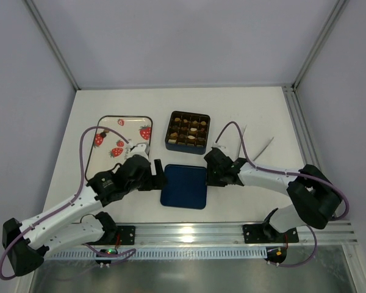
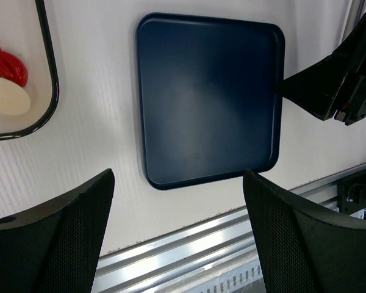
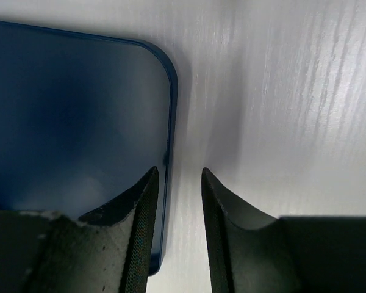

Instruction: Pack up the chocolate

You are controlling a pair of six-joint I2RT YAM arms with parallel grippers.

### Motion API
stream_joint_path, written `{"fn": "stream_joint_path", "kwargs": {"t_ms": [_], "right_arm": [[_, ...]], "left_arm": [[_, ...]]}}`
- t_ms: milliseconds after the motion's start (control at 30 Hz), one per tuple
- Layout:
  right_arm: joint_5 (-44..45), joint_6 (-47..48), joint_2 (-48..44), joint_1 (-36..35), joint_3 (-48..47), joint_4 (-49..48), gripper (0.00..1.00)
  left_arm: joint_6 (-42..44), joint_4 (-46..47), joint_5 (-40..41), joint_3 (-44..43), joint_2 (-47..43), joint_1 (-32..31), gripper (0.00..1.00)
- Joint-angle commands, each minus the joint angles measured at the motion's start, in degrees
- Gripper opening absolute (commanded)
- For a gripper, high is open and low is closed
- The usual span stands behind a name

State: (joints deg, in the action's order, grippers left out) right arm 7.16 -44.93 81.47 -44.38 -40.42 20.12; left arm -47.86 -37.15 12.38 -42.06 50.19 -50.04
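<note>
Left gripper (image 1: 159,174): jaws wide open, raised over the table (image 1: 256,116), just left of the dark-blue lid (image 1: 184,186), fingers aimed at it, not touching. Right gripper (image 3: 178,172): jaws narrowly apart, straddling the lid's right rim, one finger over the lid and the other over bare table; can't tell whether they touch it. Chocolate (image 1: 194,130) sits in the grid box (image 1: 186,147) just above the lid at frame centre, apart from both grippers. Left arm stretches in from lower left, right arm folds in from lower right, both from the rail (image 1: 195,235). Strawberry tray (image 1: 110,162) is upper left. White table, grey walls (image 1: 171,36).
</note>
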Motion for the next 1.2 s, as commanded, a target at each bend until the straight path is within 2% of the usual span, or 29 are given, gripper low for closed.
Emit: {"fn": "stream_joint_path", "kwargs": {"t_ms": [0,133,367,467,500,600,733,1000,1167], "right_arm": [[2.9,-3.0,2.0,-1.0,-1.7,-3.8,0.37],[2.9,-3.3,3.8,-1.4,-1.3,-4.4,0.36],[3.6,-2.6,8.3,-3.4,-4.0,-2.6,0.27],[3.1,-2.0,9.5,-3.3,-4.1,-2.6,0.2],[3.2,-1.4,9.3,-3.3,-4.3,-2.1,0.1],[3.2,-0.8,8.5,-2.9,-4.5,-1.3,0.04],[0.4,0.5,5.3,-1.1,-3.5,-1.9,0.04],[-11.0,1.9,-0.5,5.0,0.5,-5.9,0.04],[-14.3,3.1,-3.0,6.4,1.0,-6.0,0.04]], "left_arm": [[-1.2,-0.5,-1.2,1.1,-1.1,0.7,0.84],[-1.0,-0.3,-2.2,2.2,-0.4,1.3,0.84],[-1.4,3.7,-6.7,5.1,2.4,3.2,0.84],[-1.5,5.8,-9.6,6.5,4.4,4.6,0.83],[-1.5,6.3,-10.2,6.7,5.4,5.2,0.83],[-1.5,8.4,-11.7,8.2,6.7,5.8,0.83],[-2.2,12.8,-15.6,10.2,9.1,7.1,0.82],[-3.2,17.7,-17.4,12.7,10.9,8.7,0.81],[-3.7,23.3,-20.6,14.9,12.0,10.7,0.8]]}}
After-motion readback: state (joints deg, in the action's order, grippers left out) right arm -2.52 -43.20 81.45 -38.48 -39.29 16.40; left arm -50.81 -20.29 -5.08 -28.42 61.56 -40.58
